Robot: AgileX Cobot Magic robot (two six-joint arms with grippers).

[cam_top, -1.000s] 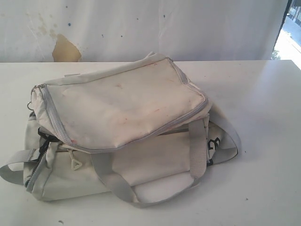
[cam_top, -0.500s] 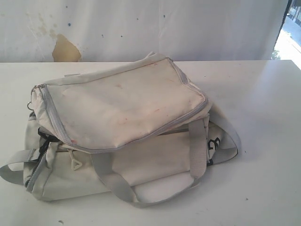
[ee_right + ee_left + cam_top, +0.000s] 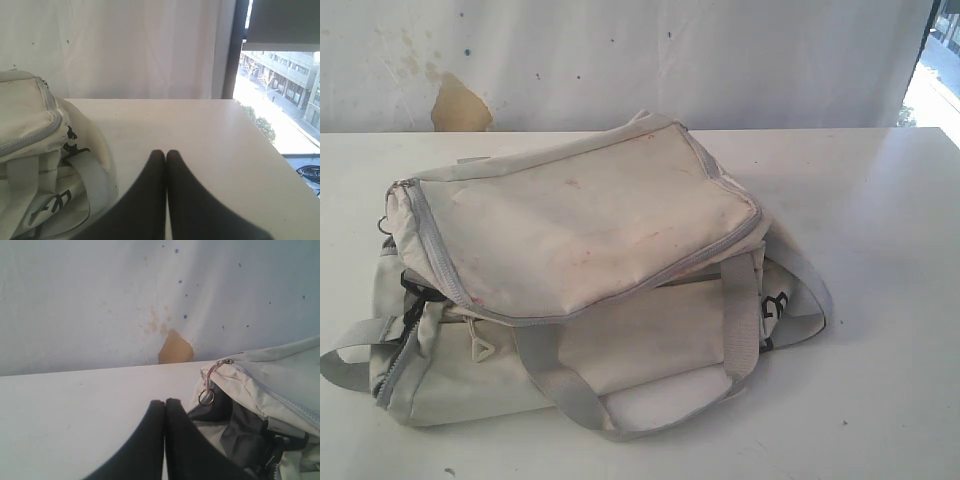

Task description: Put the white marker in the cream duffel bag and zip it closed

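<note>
- My left gripper [image 3: 165, 402], fingers pressed together, sits just beside the gaping end of the cream duffel bag [image 3: 280, 375].
- My right gripper [image 3: 166, 154], likewise closed, has the bag beside it and bare table [image 3: 200, 125] ahead to the far edge.

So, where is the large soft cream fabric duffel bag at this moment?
In the exterior view the cream duffel bag lies on the white table, a little left of the middle, before the white wall with a tan patch.
</note>
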